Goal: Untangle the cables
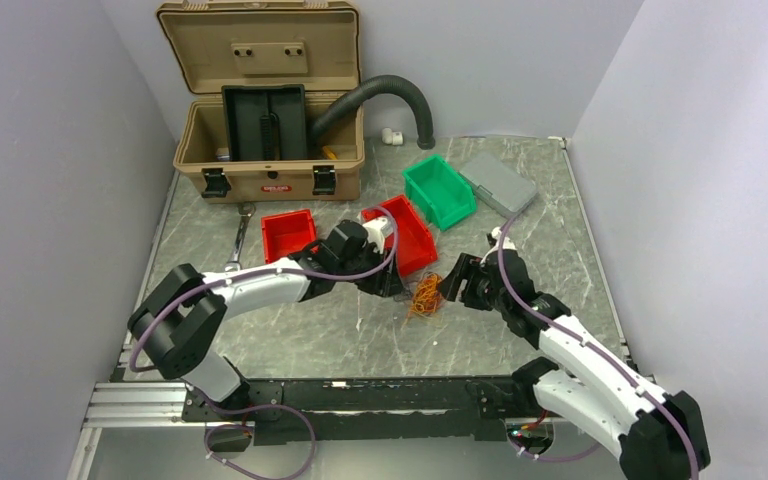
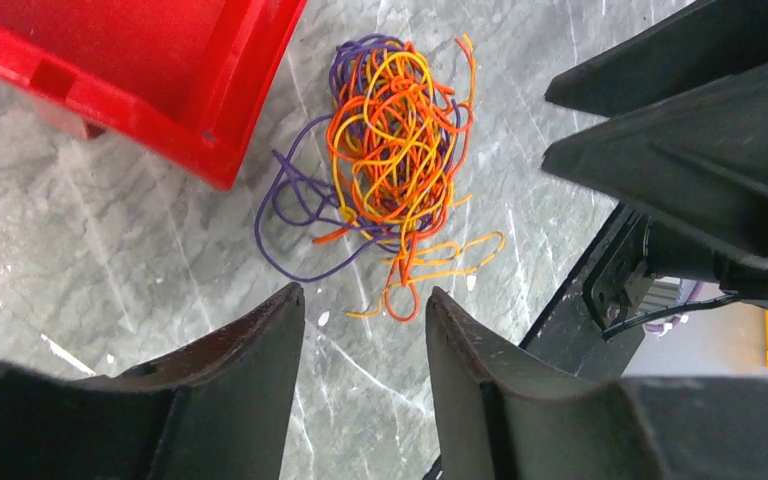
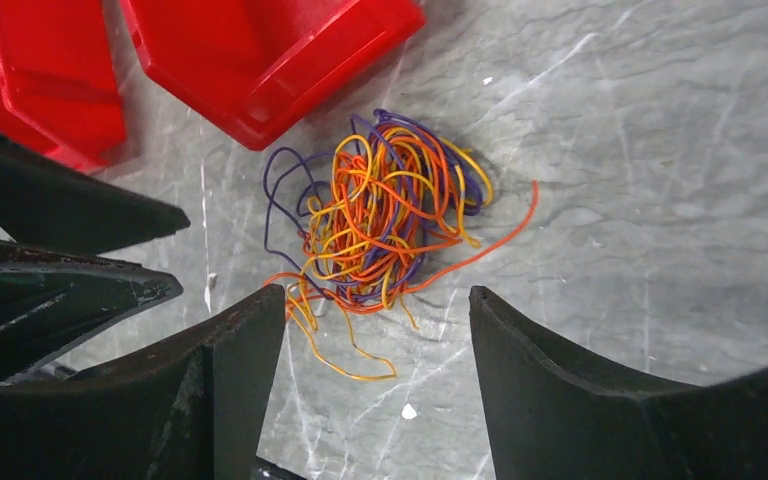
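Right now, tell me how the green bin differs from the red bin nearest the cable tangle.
The green bin is green, the red bin red. The green bin sits farther back, beside the grey case; the red bin lies next to the cables. The green bin shows fully; the left arm hides part of the red bin. Both are open plastic bins.

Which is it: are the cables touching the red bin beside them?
Apart. The left wrist view shows bare table between the cables and the red bin corner.
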